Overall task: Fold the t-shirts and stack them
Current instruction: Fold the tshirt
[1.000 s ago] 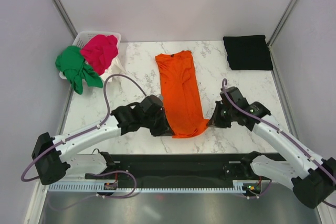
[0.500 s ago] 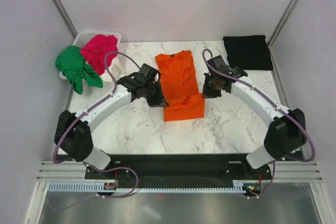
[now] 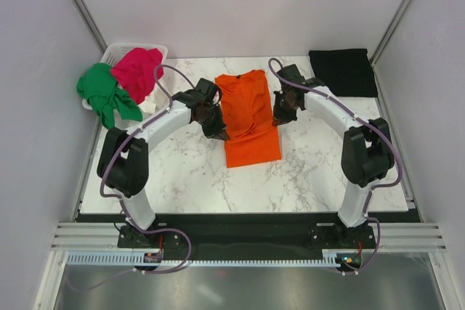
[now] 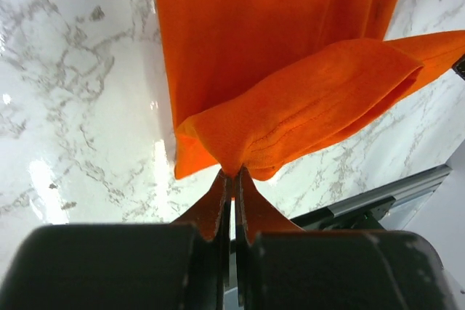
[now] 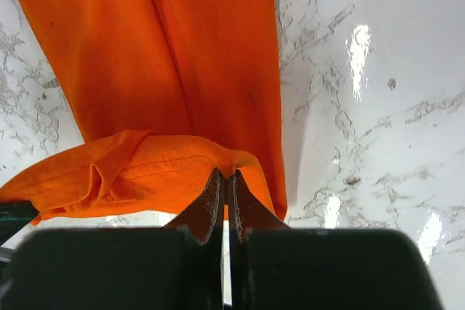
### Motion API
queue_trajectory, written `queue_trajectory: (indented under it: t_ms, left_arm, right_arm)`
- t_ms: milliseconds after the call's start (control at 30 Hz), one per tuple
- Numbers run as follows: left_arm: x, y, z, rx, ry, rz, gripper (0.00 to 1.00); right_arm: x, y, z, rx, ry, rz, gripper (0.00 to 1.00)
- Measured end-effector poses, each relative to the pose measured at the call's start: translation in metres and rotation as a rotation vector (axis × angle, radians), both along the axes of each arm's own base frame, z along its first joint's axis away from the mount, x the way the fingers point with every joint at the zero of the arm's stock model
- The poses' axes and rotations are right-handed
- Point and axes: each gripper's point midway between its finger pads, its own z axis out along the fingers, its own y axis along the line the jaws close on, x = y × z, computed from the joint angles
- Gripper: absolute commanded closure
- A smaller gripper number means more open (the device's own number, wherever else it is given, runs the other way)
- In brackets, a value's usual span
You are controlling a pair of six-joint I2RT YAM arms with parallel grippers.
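An orange t-shirt point(image 3: 248, 117) lies lengthwise in the middle of the marble table, its near hem lifted and doubled back over the lower half. My left gripper point(image 3: 221, 134) is shut on the hem's left corner point(image 4: 234, 159). My right gripper point(image 3: 279, 123) is shut on the hem's right corner point(image 5: 240, 161). A folded black t-shirt point(image 3: 342, 72) lies at the far right corner. Green point(image 3: 105, 94) and magenta-red point(image 3: 138, 70) t-shirts are heaped on the basket at the far left.
The white plastic basket point(image 3: 115, 51) stands at the far left corner of the table point(image 3: 182, 172), with a bit of white cloth point(image 3: 161, 92) beside it. Grey walls close in both sides and the back. A metal rail runs along the near edge.
Both grippers have carried the orange hem from the table's near edge toward the collar, folding the shirt's lower part over itself. Both arms are now stretched far forward.
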Motion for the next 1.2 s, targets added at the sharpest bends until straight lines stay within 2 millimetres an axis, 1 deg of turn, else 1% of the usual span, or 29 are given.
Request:
queue_trajectory:
  t_ms: [167,300,333,433,467,500,533,567,633,700,767,833,900,933,967,1033,1133,1167,1200]
  left_arm:
    - [0.017,0.007,-0.015,0.021,0.016,0.009,0.98]
    - [0.029,0.011,-0.036,0.046,0.048,0.007,0.97]
    - [0.033,0.011,-0.042,0.050,0.057,0.004,0.94]
    - [0.042,0.011,-0.055,0.053,0.087,-0.002,0.87]
    - [0.046,0.012,-0.058,0.053,0.096,-0.004,0.81]
    - [0.051,0.012,-0.059,0.050,0.099,-0.007,0.77]
    - [0.058,0.012,-0.059,0.046,0.103,-0.009,0.72]
    - [0.067,0.014,-0.057,0.043,0.106,-0.009,0.65]
    - [0.093,0.017,-0.047,0.036,0.079,-0.004,0.59]
    - [0.118,0.025,-0.031,0.028,0.037,0.008,0.57]
    - [0.138,0.040,-0.011,0.029,-0.017,0.029,0.55]
    - [0.141,0.055,0.003,0.036,-0.043,0.047,0.55]
    - [0.135,0.073,0.013,0.059,-0.052,0.070,0.56]
    - [0.127,0.079,0.015,0.069,-0.046,0.077,0.56]
    - [0.117,0.084,0.016,0.077,-0.042,0.079,0.57]
    - [0.088,0.090,0.013,0.088,-0.012,0.070,0.57]
    - [0.043,0.094,0.002,0.098,0.048,0.053,0.57]
    - [0.029,0.094,-0.002,0.095,0.063,0.045,0.57]
    - [0.015,0.095,-0.005,0.092,0.081,0.037,0.57]
  right_arm:
    - [0.016,0.003,-0.014,0.008,0.020,0.010,1.00]
    - [0.023,0.004,-0.032,0.002,0.056,0.005,1.00]
    - [0.025,0.004,-0.036,0.000,0.065,0.002,0.97]
    - [0.037,0.008,-0.043,0.005,0.080,-0.024,0.75]
    - [0.044,0.009,-0.044,0.008,0.078,-0.035,0.60]
    - [0.051,0.011,-0.043,0.012,0.075,-0.049,0.52]
    - [0.059,0.012,-0.040,0.015,0.069,-0.058,0.49]
    - [0.067,0.013,-0.036,0.022,0.055,-0.068,0.46]
    - [0.080,0.016,-0.025,0.036,0.032,-0.086,0.41]
    - [0.089,0.018,-0.011,0.051,0.000,-0.095,0.41]
    - [0.092,0.017,0.004,0.061,-0.032,-0.104,0.41]
    - [0.085,0.016,0.015,0.062,-0.051,-0.105,0.41]
    - [0.068,0.019,0.025,0.068,-0.060,-0.092,0.40]
    - [0.058,0.022,0.028,0.073,-0.063,-0.080,0.40]
    - [0.044,0.029,0.031,0.079,-0.060,-0.058,0.41]
    - [0.021,0.050,0.035,0.112,-0.057,0.002,0.41]
    - [-0.004,0.085,0.028,0.158,-0.028,0.098,0.41]
    - [-0.010,0.091,0.023,0.166,-0.015,0.119,0.41]
    - [-0.014,0.093,0.018,0.163,-0.003,0.130,0.41]
